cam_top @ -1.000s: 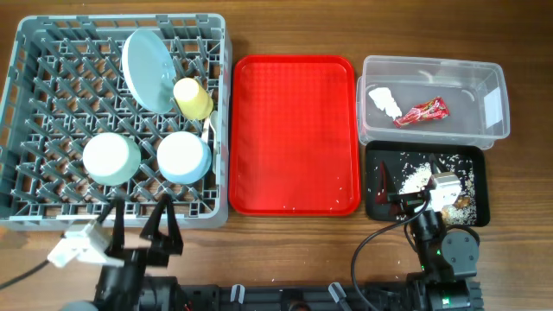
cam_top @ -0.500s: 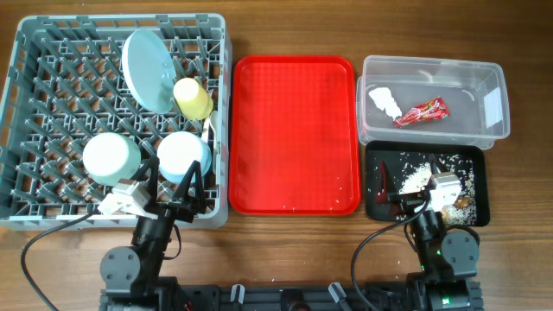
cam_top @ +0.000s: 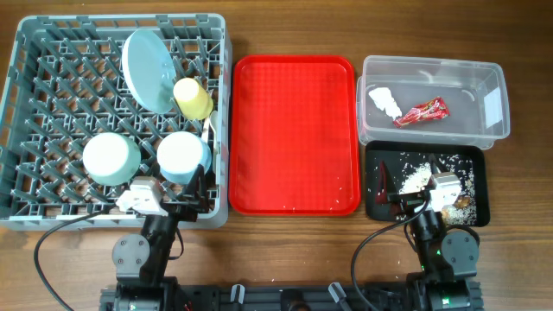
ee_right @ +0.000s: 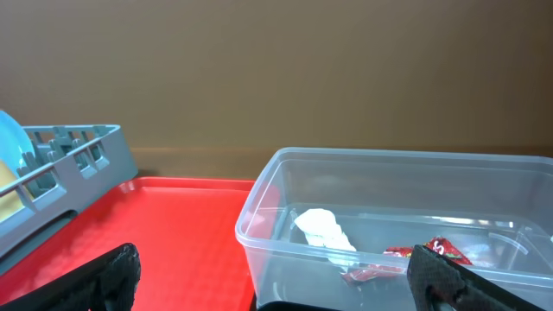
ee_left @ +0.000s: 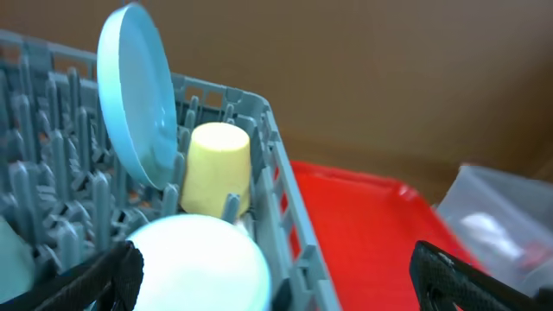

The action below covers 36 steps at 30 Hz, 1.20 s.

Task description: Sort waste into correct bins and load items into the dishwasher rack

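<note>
The grey dishwasher rack [cam_top: 86, 22] holds the light blue plate [cam_top: 147, 69] on edge, the yellow cup [cam_top: 192, 98] and two upside-down bowls [cam_top: 111, 158] [cam_top: 183, 155]. A thin white utensil [cam_top: 207, 130] lies beside the cup. The clear tub [cam_top: 432, 62] holds the white tissue [cam_top: 384, 102] and the red wrapper [cam_top: 422, 111]. The black tray [cam_top: 371, 173] holds rice and brown scraps [cam_top: 416, 177]. My left gripper [cam_top: 177, 200] [ee_left: 276, 285] is open and empty at the rack's front edge, by the right bowl [ee_left: 203, 259]. My right gripper [cam_top: 423, 207] [ee_right: 276, 289] is open and empty over the black tray's front.
The flat red serving tray [cam_top: 294, 130] lies between the rack and the bins, with a few rice grains on it. The wooden table's front strip holds both arm bases and cables. The tub's near wall [ee_right: 285, 186] stands right ahead of the right gripper.
My left arm has moved down, forward and to the right, from the table's front edge to the rack's front edge. The right arm has not moved.
</note>
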Each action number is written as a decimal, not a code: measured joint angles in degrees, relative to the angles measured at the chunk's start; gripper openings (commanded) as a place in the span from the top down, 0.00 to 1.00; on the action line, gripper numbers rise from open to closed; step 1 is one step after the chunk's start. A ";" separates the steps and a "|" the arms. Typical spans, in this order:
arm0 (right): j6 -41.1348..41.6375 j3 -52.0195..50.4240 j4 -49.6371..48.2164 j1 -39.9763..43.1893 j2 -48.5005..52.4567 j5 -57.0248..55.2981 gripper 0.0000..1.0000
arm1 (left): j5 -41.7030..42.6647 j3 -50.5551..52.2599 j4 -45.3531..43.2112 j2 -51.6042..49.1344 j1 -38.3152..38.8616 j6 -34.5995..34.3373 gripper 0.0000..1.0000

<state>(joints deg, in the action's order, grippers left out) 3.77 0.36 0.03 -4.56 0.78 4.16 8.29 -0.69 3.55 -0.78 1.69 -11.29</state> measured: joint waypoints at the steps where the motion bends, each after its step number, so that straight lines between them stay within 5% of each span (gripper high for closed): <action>1: 0.02 0.00 -0.02 0.00 0.00 0.00 0.00 | -0.11 0.00 0.00 0.00 0.00 2.73 0.00; 6: 0.00 0.00 0.00 0.00 0.00 0.00 0.00 | -2.14 0.00 0.26 0.00 0.00 16.13 0.00; 11: 0.00 0.00 0.00 0.00 0.00 0.00 0.00 | -5.05 0.00 0.48 0.00 0.00 20.06 0.00; 36: 0.02 0.00 0.00 0.00 0.00 0.00 0.00 | -5.49 0.00 0.55 0.00 -3.21 9.42 0.00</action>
<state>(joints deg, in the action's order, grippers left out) 3.79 0.36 0.03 -4.56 0.78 4.16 2.81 -0.69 4.10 -0.78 -1.52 -1.87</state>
